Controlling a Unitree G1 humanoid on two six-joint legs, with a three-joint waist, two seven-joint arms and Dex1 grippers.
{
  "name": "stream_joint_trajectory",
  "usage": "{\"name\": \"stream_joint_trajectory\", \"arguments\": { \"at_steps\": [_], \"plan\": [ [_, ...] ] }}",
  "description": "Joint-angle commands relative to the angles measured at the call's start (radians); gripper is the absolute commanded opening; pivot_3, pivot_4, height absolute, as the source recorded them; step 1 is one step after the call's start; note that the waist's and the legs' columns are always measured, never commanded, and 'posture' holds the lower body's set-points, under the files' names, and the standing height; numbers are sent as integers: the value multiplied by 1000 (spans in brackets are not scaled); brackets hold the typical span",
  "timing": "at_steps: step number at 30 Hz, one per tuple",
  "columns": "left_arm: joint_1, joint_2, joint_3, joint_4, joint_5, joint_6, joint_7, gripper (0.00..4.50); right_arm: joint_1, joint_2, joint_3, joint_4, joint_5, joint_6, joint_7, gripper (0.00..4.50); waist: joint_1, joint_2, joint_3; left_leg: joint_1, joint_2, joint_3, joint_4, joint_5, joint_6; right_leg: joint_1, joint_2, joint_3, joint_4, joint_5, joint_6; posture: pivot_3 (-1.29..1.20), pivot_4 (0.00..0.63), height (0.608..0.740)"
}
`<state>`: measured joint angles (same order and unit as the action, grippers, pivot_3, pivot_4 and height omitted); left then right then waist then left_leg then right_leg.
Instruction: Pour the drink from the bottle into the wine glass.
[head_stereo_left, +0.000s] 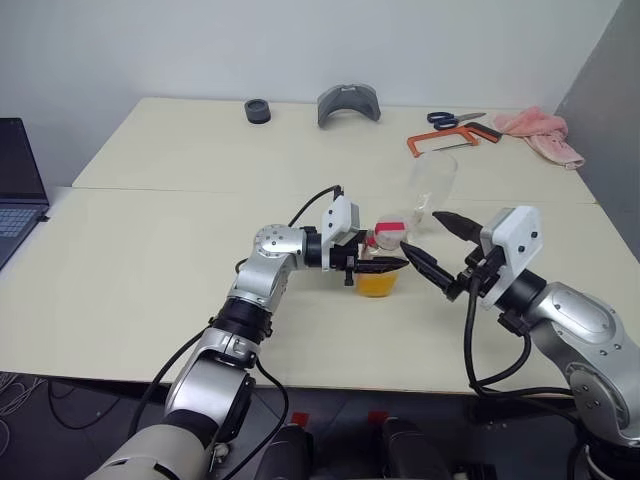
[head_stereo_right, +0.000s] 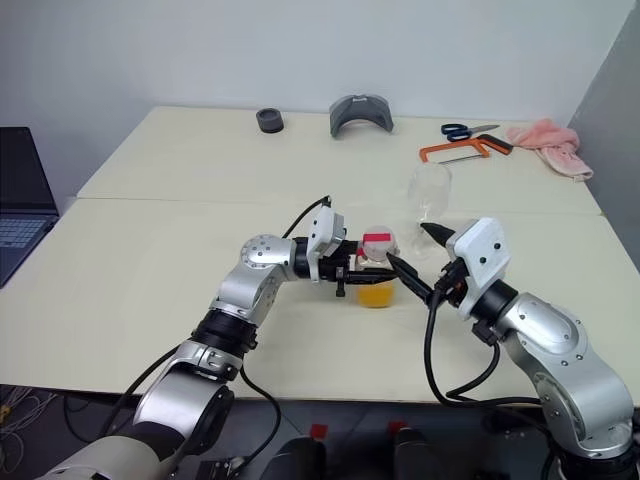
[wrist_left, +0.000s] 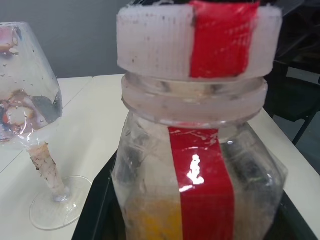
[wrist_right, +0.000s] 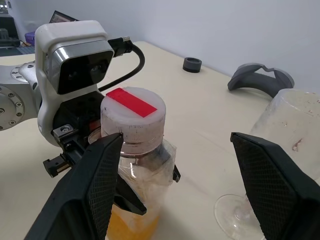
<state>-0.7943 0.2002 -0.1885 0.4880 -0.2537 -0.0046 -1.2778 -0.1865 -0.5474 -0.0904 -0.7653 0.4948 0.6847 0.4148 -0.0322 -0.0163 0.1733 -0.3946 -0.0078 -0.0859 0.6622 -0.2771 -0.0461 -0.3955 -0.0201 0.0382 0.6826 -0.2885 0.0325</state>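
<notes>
Cream desk (head_stereo_left: 150, 250). Standing on it just beyond the right hand (head_stereo_left: 432, 247): empty wine glass (head_stereo_left: 432, 185). Far beyond both hands, along the rear edge: black ring (head_stereo_left: 258, 111), grey curved piece (head_stereo_left: 349, 103), scissors (head_stereo_left: 456, 119), orange hacksaw (head_stereo_left: 450, 139), pink cloth (head_stereo_left: 540, 133).

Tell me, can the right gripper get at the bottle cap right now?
Probably yes. The right gripper is open, its fingers just short of the cap with nothing between. The left gripper is shut on the bottle lower down, below the cap.
</notes>
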Motion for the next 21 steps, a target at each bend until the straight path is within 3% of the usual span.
{"name": "stream_joint_trajectory", "arguments": {
  "at_steps": [1,17,21],
  "plan": [
    [-15,-5,10,-20,-13,-13,-3,1661,-5,-9,-21,-32,22,-12,12,3659,0,0,0,0,0,0,0,0,0,0,0,0,0,0,0,0,150,740],
    [-24,-1,17,-6,-16,-19,-5,1661,49,-71,-106,-77,178,28,68,3659,0,0,0,0,0,0,0,0,0,0,0,0,0,0,0,0,150,740],
    [-24,-2,20,-15,-25,-9,-8,1661,51,-95,-131,-68,221,35,75,4498,0,0,0,0,0,0,0,0,0,0,0,0,0,0,0,0,150,740]
  ]
}}
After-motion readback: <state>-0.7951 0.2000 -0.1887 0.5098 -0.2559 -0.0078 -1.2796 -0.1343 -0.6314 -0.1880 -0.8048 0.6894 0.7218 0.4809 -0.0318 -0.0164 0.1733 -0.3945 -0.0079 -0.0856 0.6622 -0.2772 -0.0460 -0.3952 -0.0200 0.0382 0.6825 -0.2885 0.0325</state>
